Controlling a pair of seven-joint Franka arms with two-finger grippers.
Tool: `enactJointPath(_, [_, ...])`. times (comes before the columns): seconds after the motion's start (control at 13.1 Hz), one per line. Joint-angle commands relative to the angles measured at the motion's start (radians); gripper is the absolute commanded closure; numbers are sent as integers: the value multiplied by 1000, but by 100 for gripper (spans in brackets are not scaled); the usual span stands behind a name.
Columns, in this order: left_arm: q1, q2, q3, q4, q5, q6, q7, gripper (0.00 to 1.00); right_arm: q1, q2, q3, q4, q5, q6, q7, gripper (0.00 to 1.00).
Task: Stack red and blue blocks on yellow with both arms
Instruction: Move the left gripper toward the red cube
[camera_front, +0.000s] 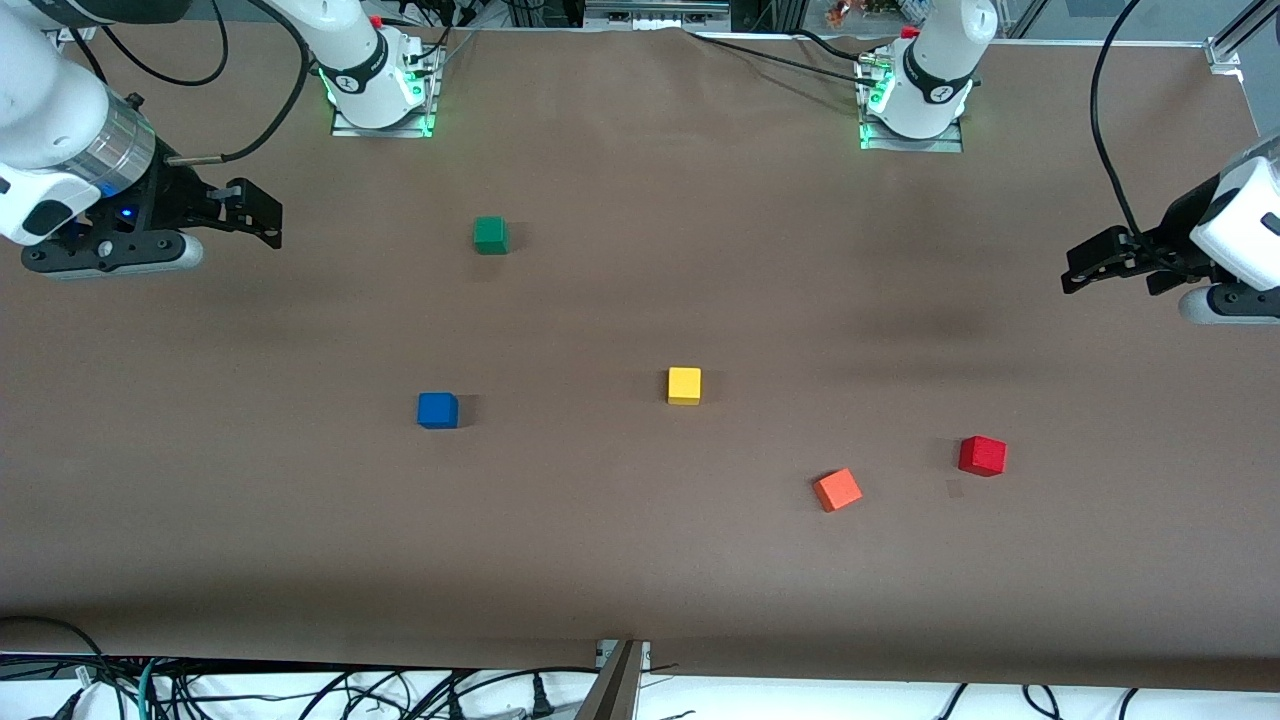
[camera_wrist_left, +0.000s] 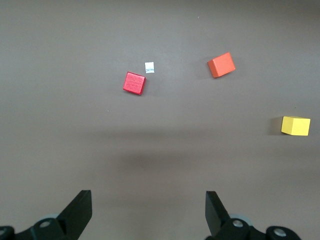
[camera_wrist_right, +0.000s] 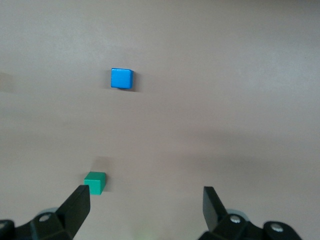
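The yellow cube (camera_front: 684, 385) sits near the table's middle. The blue cube (camera_front: 438, 410) lies toward the right arm's end, the crimson red cube (camera_front: 982, 455) toward the left arm's end. All three stand apart on the table. My right gripper (camera_front: 262, 212) hangs open and empty over the table's right-arm end. Its wrist view shows its open gripper (camera_wrist_right: 146, 207) and the blue cube (camera_wrist_right: 122, 78). My left gripper (camera_front: 1070, 270) hangs open and empty over the left-arm end. Its wrist view shows its open gripper (camera_wrist_left: 148, 210), the red cube (camera_wrist_left: 134, 83) and the yellow cube (camera_wrist_left: 295, 125).
An orange-red cube (camera_front: 837, 490) lies beside the red cube, slightly nearer the front camera, and also shows in the left wrist view (camera_wrist_left: 221, 65). A green cube (camera_front: 490, 235) sits farther from the camera than the blue cube. A tiny white scrap (camera_wrist_left: 149, 67) lies by the red cube.
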Motion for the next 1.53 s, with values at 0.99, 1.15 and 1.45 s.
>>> enactJointPath(0.99, [3,180,1,53,20,85,7,0,-8,14,2,30,-4,-14,-2,0])
enactJointPath(1.15, [4,243,2,49,21,122,9,0,-8,14,2,30,6,-14,-5,0])
enactJointPath(1.45, [4,367,1,16,72,269,9,0,-8,14,2,30,8,-14,-5,0])
